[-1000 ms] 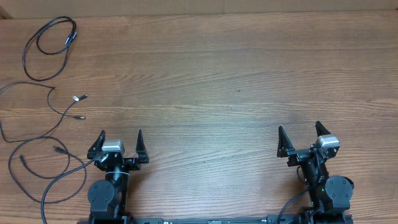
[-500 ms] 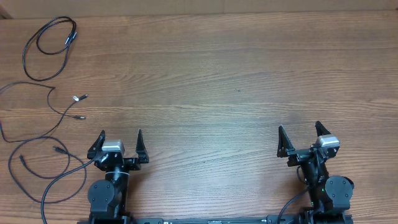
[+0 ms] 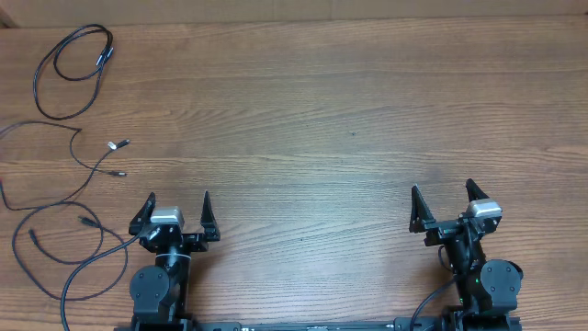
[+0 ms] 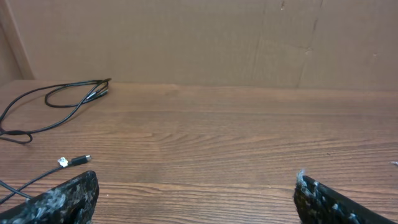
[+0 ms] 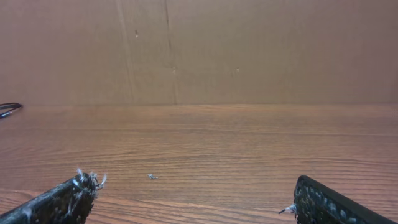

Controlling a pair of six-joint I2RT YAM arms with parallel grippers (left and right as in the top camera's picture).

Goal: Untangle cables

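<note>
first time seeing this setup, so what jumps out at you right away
The thin black cables stand out first, strewn in loose loops along the left side of the table, one with a silvery plug. Next come the left gripper and right gripper, both open and empty at the near edge, touching no cable.

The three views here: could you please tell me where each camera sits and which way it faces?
Overhead: above the table, looking straight down; left arm and right arm at the bottom edge, jaws open; cables at far left.
Left wrist: low on the left arm, facing forward across the wood to a cardboard wall; its jaw tips fill the bottom corners.
Right wrist: likewise on the right arm, same wall ahead, jaw tips in the corners.
Shared: overhead and left wrist both show the looped cable.
</note>
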